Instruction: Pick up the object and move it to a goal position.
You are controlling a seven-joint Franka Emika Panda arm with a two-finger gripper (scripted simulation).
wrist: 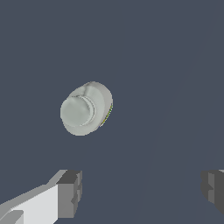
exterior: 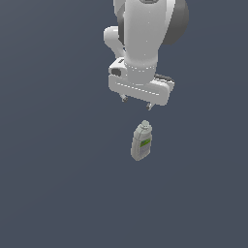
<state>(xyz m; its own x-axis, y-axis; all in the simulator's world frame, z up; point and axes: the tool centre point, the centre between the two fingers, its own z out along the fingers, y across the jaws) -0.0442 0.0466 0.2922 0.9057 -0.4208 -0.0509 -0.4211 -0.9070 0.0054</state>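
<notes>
Wide view first: white arm (exterior: 145,34) coming in from the top of frame, wrist block squared off above a plain slate-grey floor (exterior: 53,184). Gripper (exterior: 137,102) pointing down, two short fingertips (exterior: 124,98) poking out beneath the white hand, set well apart, nothing between them. Spread wide, then, and holding nothing at all. Just below in that view, separated from the fingertips by a clear strip of floor: the bottle (exterior: 141,141), pale grey-beige, flat-sided, rounded at the shoulders, narrow cap (exterior: 144,124) toward the gripper, green-and-white label (exterior: 145,143) facing the camera. Leaning a touch toward the exterior view's right at the cap end; standing or lying flat, hard to call from here. Over to the wrist view: bottle (wrist: 86,108) seen cap-on, round pale cap (wrist: 77,111) in front, oval of the shoulders behind it, a thin sliver of green label (wrist: 109,111) along one edge. Dark finger pads (wrist: 70,194) at the frame edges, one on a white finger body, the other (wrist: 213,189) far across the picture, bare floor (wrist: 144,192) in the gap. Bottle not between the pads, sitting off beyond the first one, apart from both. No contact anywhere.
</notes>
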